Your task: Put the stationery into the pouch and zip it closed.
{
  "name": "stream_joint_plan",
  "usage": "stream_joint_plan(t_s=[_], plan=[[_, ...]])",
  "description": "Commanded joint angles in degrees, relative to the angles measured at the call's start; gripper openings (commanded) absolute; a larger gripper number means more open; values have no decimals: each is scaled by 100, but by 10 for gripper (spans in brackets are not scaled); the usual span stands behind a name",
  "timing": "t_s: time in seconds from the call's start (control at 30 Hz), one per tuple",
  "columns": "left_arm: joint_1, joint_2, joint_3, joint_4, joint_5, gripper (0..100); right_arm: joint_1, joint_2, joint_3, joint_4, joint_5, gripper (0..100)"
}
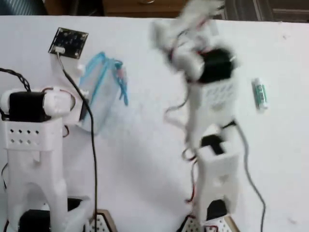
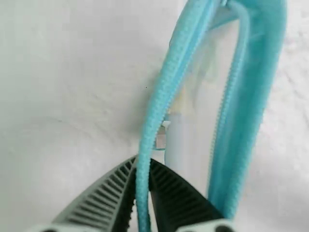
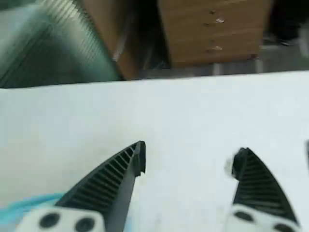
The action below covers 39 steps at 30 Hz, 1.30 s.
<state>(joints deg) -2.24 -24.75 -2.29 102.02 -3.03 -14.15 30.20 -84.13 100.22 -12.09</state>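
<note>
The left gripper (image 2: 142,166) is clamped on one blue zipper lip of the pouch (image 1: 99,87), which sits toward the far left corner of the surface (image 1: 145,154) with its mouth gaping. A pale, tube-like item (image 2: 175,140) shows through the clear wall, apparently already inside. Over on the other side, the right gripper (image 3: 190,159) hangs above bare surface with its jaws wide apart and nothing between them. The green-and-white stick (image 1: 259,94) lies alone near the right edge, well apart from the pouch.

Here's the danger as I judge it. That hold is on a thin strip of zipper tape, so a tug could pull it free and let the mouth flop shut. The stick looks round, so a clumsy pinch could send it rolling toward the right edge. A black cable (image 1: 92,145) runs from the small circuit board (image 1: 68,42) at the far left corner right past the pouch, and it could snag a swinging arm or drag the pouch along. Zipping with the lip pinched this way could also bunch the teeth.

The surface is plain white. Beyond its far edge stands a wooden cabinet (image 3: 212,29) with drawer knobs.
</note>
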Motion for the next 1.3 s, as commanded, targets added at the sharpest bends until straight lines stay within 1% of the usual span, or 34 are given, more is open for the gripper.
stream_joint_plan(t_s=[0.0, 0.07, 0.17, 0.23, 0.3, 0.47, 0.7, 0.77, 0.8, 0.87, 0.9, 0.97, 1.07, 1.17, 1.27], plan=[[-40, 13, -44, -9, 53, 22, 1552, 268, 1468, 48, 1099, 282], [-40, 13, -44, -18, 53, 22, 2185, 549, 2127, -163, 1547, 282], [-40, 22, -44, -18, 53, 22, 3037, 1042, 2295, -971, 1952, 282], [-40, 22, -44, -18, 53, 22, 3415, 1341, 2154, -1516, 2277, 282], [-40, 22, -44, -18, 53, 22, 3626, 1666, 1996, -1877, 2673, 282], [-40, 22, -44, -18, 53, 22, 3793, 2730, 1873, -2475, 3086, 280], [-48, 22, -35, -9, 53, 22, 3732, 3881, 1160, -2519, 3270, 277], [-48, 22, -35, -9, 53, 22, 3793, 4154, 958, -2519, 3429, 231], [-48, 22, -35, -9, 53, 22, 3811, 4251, 870, -2519, 3490, 181], [-48, 22, -35, -9, 53, 22, 3846, 4365, 624, -2475, 3604, 45], [-48, 22, -35, -9, 53, 22, 3846, 4374, 492, -2413, 3675, 1], [-48, 22, -35, -9, 53, 22, 3820, 4365, 185, -1974, 3701, 55], [-48, 22, -35, -9, 53, 22, 3626, 4295, -457, -963, 3692, 12], [-48, 22, -35, -9, 53, 22, 3336, 4180, -967, 145, 3684, 15], [-48, 22, -35, -9, 53, 22, 3169, 3969, -1020, 145, 3490, 16]])
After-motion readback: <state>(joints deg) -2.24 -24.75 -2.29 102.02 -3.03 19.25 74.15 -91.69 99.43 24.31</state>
